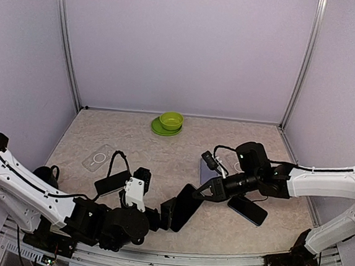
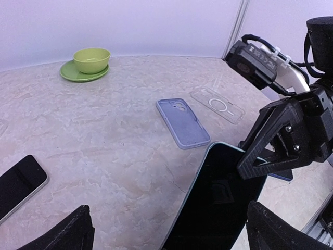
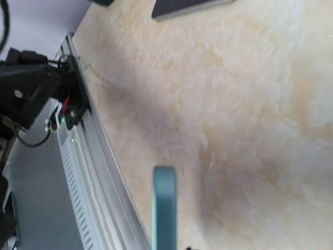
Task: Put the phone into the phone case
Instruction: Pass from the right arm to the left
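Phone (image 1: pixel 186 207), teal-edged, hangs tilted above the table just near-left of the lilac phone case (image 1: pixel 208 170). The left gripper (image 1: pixel 165 214) gapes released around it and the right gripper (image 1: pixel 206 193) pinches its upper edge. It is probably stiff, slick and breakable, so hold the side rims.

Soft, even light fills every view; shadows on the tabletop (image 1: pixel 162 163) are faint. The right wrist view is blurred, the phone (image 3: pixel 164 208) at lower centre out of focus

On my overhead feed, bowl (image 1: pixel 171 119) on plate (image 1: pixel 157 129) back centre, case (image 1: pixel 99 158) at left, left phone (image 1: pixel 112 183) before it, middle phone (image 1: pixel 186 206) front centre, right phone (image 1: pixel 247 209) beside it.
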Controlling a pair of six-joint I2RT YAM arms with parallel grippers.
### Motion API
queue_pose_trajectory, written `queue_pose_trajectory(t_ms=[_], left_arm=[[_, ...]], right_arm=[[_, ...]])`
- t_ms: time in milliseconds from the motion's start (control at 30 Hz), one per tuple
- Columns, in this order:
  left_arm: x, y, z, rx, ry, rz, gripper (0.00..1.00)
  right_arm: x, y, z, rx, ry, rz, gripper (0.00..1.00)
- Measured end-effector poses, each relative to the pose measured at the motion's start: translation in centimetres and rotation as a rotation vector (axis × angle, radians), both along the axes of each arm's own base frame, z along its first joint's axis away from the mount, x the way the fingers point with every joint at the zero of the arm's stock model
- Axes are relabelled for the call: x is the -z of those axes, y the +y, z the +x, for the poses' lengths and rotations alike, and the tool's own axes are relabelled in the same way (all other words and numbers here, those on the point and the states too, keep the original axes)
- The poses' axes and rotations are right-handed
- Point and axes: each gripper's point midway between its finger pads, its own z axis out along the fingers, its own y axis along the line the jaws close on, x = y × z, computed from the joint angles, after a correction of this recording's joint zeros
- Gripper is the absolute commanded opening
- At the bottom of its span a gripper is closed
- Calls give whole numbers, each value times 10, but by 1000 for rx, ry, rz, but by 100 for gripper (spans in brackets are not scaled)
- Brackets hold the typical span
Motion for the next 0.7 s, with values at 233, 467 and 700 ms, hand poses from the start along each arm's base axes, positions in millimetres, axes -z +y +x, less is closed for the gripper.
queue_pose_trajectory(t_ms=[233, 467, 700], left_arm=[[-12, 24, -2, 17, 27, -160, 99], [-28, 15, -4, 77, 65, -284, 98], [-8, 18, 4, 196, 142, -389, 96]], right_arm=[[-35, -18, 14, 77, -101, 42, 0], [-64, -43, 24, 189, -211, 90, 0], [-68, -58, 24, 260, -245, 127, 0]])
